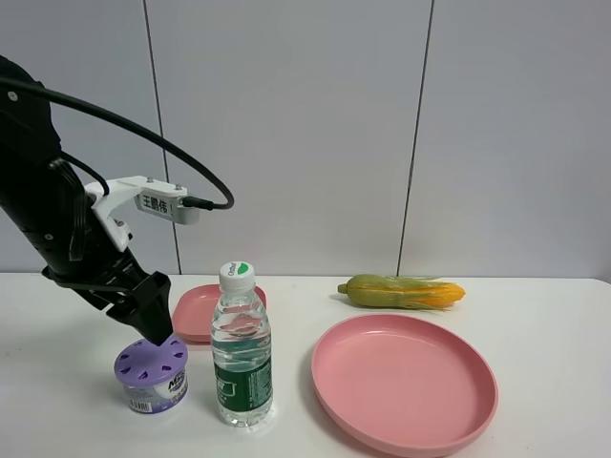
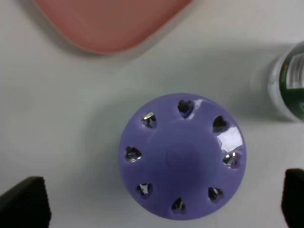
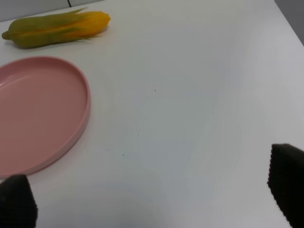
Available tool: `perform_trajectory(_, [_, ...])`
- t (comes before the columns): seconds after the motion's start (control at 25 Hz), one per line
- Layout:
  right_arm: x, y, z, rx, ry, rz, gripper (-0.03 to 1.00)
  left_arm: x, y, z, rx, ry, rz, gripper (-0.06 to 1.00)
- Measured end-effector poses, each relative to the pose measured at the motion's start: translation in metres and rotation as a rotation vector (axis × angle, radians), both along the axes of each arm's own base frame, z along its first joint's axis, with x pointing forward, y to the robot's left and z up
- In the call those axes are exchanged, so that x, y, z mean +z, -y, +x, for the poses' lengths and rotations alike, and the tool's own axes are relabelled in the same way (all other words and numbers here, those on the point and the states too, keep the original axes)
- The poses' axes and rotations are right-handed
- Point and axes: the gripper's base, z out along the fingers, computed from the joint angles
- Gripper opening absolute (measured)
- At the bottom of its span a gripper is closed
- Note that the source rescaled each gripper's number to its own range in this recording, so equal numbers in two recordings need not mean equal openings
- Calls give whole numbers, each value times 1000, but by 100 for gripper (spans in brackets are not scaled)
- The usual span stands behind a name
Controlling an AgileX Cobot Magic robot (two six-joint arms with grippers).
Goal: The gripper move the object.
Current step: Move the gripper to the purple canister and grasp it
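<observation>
The object is a squat can (image 1: 151, 374) with a purple domed lid, standing at the front left of the white table. In the left wrist view its lid (image 2: 183, 154) with heart-shaped holes fills the middle. My left gripper (image 1: 155, 322) hangs just above the lid, pointing down. It is open (image 2: 159, 202), with one dark fingertip (image 2: 23, 202) on each side of the can, apart from it. My right gripper (image 3: 152, 190) is open and empty over bare table, and is out of the exterior high view.
A clear water bottle (image 1: 241, 348) with a green label stands close to the right of the can. A small pink plate (image 1: 196, 313) lies behind them. A large pink plate (image 1: 404, 382) and a corn cob (image 1: 401, 291) lie to the right.
</observation>
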Motion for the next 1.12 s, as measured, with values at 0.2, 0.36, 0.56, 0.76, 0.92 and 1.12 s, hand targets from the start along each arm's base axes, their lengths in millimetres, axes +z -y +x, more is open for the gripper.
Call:
perform_trajectory(0.2, [0,0,0,0,0,0,100,-13,1,3,-9,-28,14,100])
perform_trajectory(0.36, [0,0,0,0,0,0,100,-20,9,3,-30,-31,18,100])
perform_trajectory(0.56, [0,0,0,0,0,0,100,-34,24,3,-66,-32,23,100])
perform_trajectory(0.76, [0,0,0,0,0,0,100,-35,25,4,-70,-15,22,100])
perform_trajectory(0.92, [0,0,0,0,0,0,100,-43,26,5,-73,-33,33,100])
perform_trajectory(1.12, [0,0,0,0,0,0,100,-56,26,7,-81,-53,52,100])
